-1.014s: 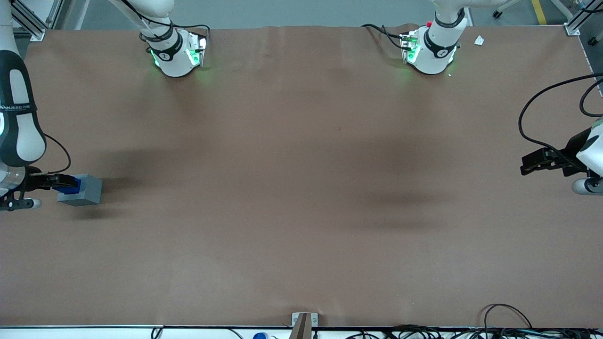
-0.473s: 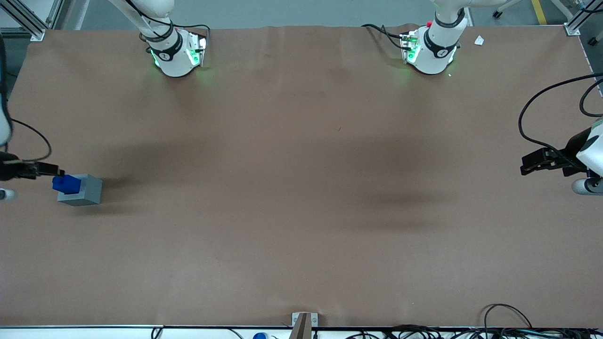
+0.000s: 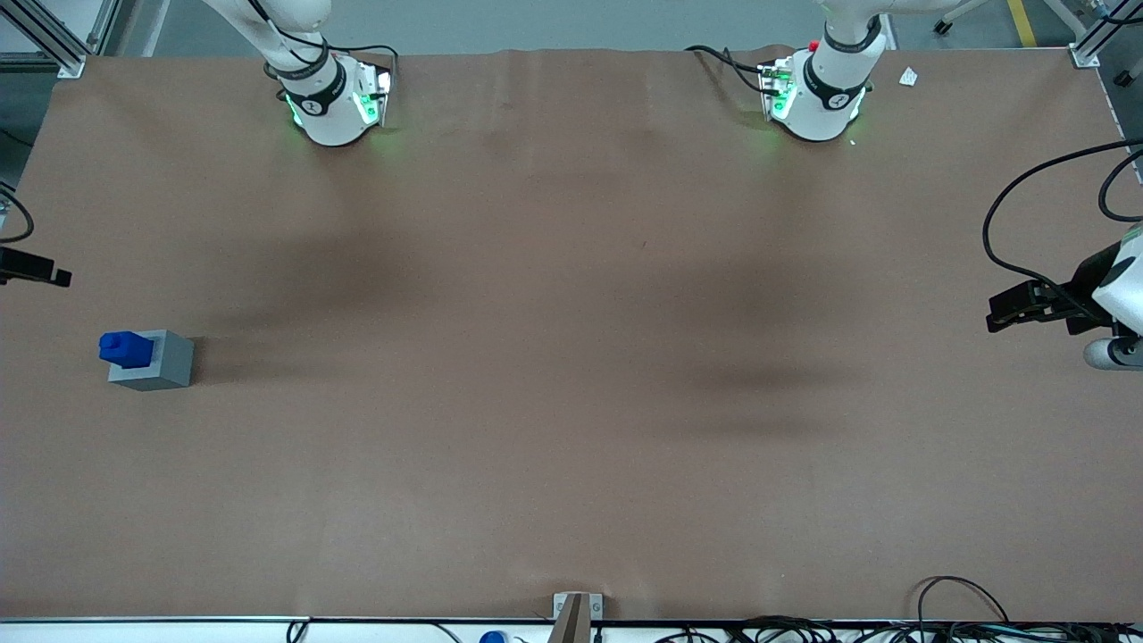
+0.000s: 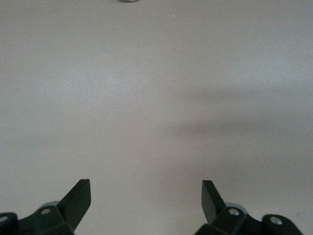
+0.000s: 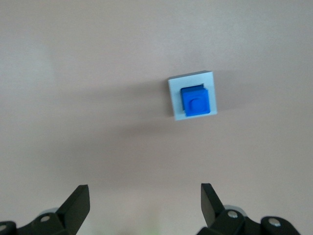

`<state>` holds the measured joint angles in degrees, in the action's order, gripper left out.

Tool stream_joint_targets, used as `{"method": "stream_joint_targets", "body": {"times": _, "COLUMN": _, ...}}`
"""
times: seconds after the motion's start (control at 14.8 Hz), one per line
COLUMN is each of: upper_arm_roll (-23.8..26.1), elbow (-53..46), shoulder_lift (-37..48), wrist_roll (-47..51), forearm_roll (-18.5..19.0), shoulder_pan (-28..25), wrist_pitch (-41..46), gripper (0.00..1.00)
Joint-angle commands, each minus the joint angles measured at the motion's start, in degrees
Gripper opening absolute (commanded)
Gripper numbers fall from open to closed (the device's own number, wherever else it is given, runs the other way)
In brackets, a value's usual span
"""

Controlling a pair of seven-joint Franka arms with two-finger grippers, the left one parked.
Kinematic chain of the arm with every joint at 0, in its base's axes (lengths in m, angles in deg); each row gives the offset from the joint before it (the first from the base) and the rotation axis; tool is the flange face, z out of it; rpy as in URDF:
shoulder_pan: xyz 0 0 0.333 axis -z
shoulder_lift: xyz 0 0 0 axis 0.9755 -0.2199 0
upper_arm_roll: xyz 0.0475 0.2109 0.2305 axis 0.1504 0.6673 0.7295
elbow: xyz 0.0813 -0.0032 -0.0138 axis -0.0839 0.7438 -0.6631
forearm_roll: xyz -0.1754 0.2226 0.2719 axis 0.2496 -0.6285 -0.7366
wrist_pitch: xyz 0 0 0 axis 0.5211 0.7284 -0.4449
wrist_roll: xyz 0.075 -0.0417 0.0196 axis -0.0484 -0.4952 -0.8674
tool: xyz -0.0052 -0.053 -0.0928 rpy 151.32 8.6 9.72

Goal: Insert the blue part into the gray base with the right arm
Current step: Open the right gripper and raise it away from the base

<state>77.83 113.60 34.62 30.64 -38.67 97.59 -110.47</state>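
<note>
Since 1 s ago, gripper (image 5: pixel 142 205), already open then, has pulled away from blue part (image 3: pixel 125 349); we now see only its black tip at edge of front view, clear of block, raised higher, nearer to front camera. Fingers (image 5: pixel 76 204) spread wide, nothing between them. Blue part sits upright in socket of gray base (image 3: pixel 163 362), stud up, w/ body sticking out above top face. Base rests on brown worktop (image 3: pixel 571 357) toward working arm's end.
</note>
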Motion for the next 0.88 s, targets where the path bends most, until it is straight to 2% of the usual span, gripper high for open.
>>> {"method": "stream_joint_targets", "body": {"times": 0.0, "upper_arm_roll": -0.09, "elbow": 2.05, "shoulder_lift": 5.71, "wrist_roll": 4.4, "forearm_roll": -0.52, "shoulder_pan": -4.36, "wrist_pitch": 1.88, "gripper": 1.0}}
{"method": "stream_joint_targets", "body": {"times": 0.34, "upper_arm_roll": -0.18, "elbow": 2.13, "shoulder_lift": 11.17, "wrist_roll": 6.08, "forearm_roll": 0.18, "shoulder_pan": -10.44, "wrist_pitch": 5.84, "gripper": 1.0}}
{"method": "stream_joint_targets", "body": {"times": 0.81, "upper_arm_roll": -0.09, "elbow": 1.7, "shoulder_lift": 11.26, "wrist_roll": 11.35, "forearm_roll": 1.49, "shoulder_pan": -15.01, "wrist_pitch": 5.67, "gripper": 1.0}}
